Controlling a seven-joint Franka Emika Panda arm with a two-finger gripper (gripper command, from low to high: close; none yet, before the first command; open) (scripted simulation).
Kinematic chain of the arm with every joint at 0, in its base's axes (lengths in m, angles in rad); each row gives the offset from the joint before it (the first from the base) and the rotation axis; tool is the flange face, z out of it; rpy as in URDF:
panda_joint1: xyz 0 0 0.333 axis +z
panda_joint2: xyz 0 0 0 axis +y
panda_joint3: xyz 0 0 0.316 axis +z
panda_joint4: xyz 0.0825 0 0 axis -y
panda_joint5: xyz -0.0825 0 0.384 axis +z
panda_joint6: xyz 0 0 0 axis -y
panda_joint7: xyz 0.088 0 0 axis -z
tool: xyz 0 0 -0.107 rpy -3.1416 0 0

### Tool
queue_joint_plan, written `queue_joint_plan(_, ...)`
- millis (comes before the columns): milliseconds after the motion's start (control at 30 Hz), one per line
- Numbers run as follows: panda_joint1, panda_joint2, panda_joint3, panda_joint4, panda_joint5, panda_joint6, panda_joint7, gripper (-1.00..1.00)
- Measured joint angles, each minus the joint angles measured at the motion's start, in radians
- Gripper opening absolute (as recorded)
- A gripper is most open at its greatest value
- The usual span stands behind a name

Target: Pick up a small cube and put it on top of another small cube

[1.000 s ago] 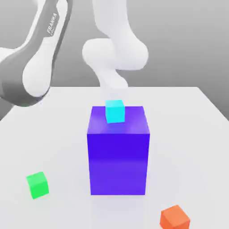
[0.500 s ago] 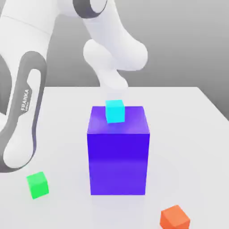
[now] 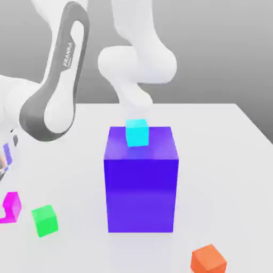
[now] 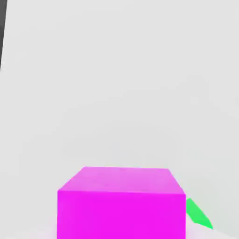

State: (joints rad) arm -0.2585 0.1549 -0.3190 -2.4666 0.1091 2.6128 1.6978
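Note:
A small magenta cube [image 3: 13,205] shows at the exterior view's far left, just above the white table [image 3: 224,160] and next to a small green cube [image 3: 44,220]. My gripper [image 3: 7,184] comes down onto it from the left edge and is shut on it. In the hand view the magenta cube [image 4: 121,203] sits very close, with a sliver of the green cube [image 4: 198,215] beside it. A small orange cube [image 3: 208,259] lies near the front at the exterior view's right. A small cyan cube [image 3: 137,132] rests on top of the large blue-violet block [image 3: 141,186].
The large blue-violet block stands tall in the middle of the table. My arm's links [image 3: 58,80] sweep across the exterior view's upper left. The table's far edge runs behind the block.
The arm has swung toward the exterior view's right. The magenta cube, outside the earlier frames, has come into view at the left edge under the gripper. The other cubes have not moved.

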Motion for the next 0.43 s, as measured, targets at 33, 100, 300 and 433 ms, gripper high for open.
queue_joint_plan(33,0.007,-0.031,-0.005,-0.036,-0.019,0.007,0.055,-1.00)
queue_joint_plan(100,0.018,-0.094,-0.014,-0.107,-0.062,0.019,0.169,-1.00)
queue_joint_plan(300,-0.005,0.022,0.036,-0.154,0.034,0.176,0.166,-1.00)
queue_joint_plan(433,-0.015,0.048,0.051,-0.152,0.057,0.199,0.150,1.00)
